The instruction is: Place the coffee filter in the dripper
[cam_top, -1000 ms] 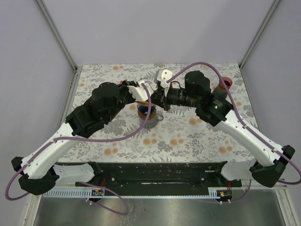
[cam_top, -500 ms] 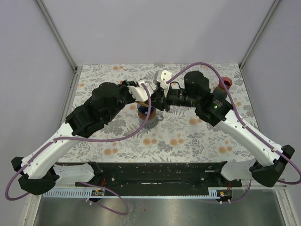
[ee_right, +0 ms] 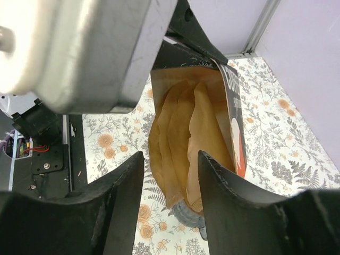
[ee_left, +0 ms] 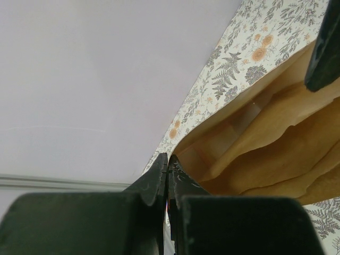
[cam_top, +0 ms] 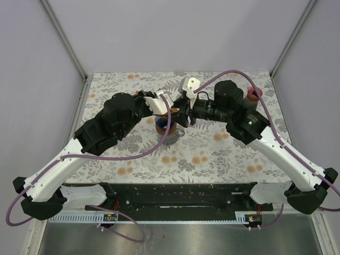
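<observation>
Brown paper coffee filters (ee_right: 180,133) hang out of an open filter packet (ee_right: 234,106) with a black and red face. My left gripper (ee_left: 168,164) is shut on the packet's edge and holds it up over the table. The packet's brown inside (ee_left: 265,143) fills only the right part of the left wrist view. Just below the filters' tips sits the grey-blue dripper (ee_right: 190,213), which the top view shows under both wrists (cam_top: 169,135). My right gripper (ee_right: 170,154) is open, its fingers on either side of the hanging filters without touching them.
A red-topped cup (cam_top: 254,94) stands at the back right of the flowered tablecloth (cam_top: 212,154). The two wrists meet closely above the middle of the table, and a purple cable (cam_top: 168,127) drapes past the dripper.
My right gripper has gone from shut to open, and its arm has shifted a little to the right. The left gripper and the packet have stayed in place.
</observation>
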Motion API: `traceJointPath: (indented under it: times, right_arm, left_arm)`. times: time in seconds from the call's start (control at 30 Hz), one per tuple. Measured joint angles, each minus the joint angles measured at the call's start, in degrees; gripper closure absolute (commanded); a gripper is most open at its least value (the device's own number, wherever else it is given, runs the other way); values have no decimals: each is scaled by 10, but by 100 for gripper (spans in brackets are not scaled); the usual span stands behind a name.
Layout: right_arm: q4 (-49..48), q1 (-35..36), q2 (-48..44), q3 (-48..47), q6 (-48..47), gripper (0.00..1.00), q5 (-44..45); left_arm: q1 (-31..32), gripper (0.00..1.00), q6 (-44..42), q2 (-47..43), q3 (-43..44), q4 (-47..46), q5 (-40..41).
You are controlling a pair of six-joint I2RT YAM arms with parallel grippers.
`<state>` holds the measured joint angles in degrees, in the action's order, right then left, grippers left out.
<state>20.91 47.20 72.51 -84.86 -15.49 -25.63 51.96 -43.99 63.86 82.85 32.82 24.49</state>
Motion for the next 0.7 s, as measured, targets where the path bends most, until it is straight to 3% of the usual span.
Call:
traceJointPath:
  times: [0.2, 0.4, 0.7]
  right_arm:
    - [-1, 0, -18, -4, 8, 45, 8]
    - [-1, -1, -19, -12, 19, 59, 27]
    - [-1, -1, 2, -28, 27, 57, 37]
  left_arm:
    - [0, 100, -1, 0, 0, 0, 0]
    - [0, 100, -1, 0, 0, 0, 0]
    - [0, 100, -1, 0, 0, 0, 0]
